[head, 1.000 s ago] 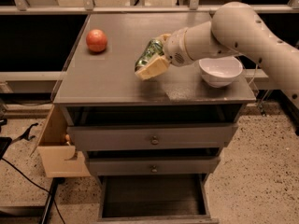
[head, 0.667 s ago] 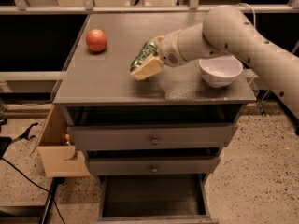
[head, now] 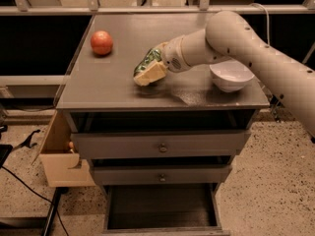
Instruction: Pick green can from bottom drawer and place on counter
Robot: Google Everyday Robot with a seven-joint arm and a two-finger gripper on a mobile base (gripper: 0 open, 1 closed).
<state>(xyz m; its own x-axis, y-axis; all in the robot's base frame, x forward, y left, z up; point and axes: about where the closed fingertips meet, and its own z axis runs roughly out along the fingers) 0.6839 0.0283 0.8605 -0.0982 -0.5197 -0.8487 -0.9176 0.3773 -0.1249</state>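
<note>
My gripper point(head: 149, 70) is over the middle of the counter point(head: 108, 85), its cream fingers point(head: 151, 73) shut on the green can point(head: 148, 61). The can is tilted and held just above the counter surface, close to touching it. The white arm reaches in from the right across the counter. The bottom drawer point(head: 162, 208) is pulled open at the foot of the cabinet, its dark interior empty.
A red apple point(head: 102, 42) lies on the counter's back left. A white bowl point(head: 231, 75) stands on the right side, beside the arm. Two knobbed drawers point(head: 160, 146) are shut. A wooden box point(head: 61, 156) hangs at the cabinet's left.
The gripper with the green can has moved a little to the left and lower toward the counter surface.
</note>
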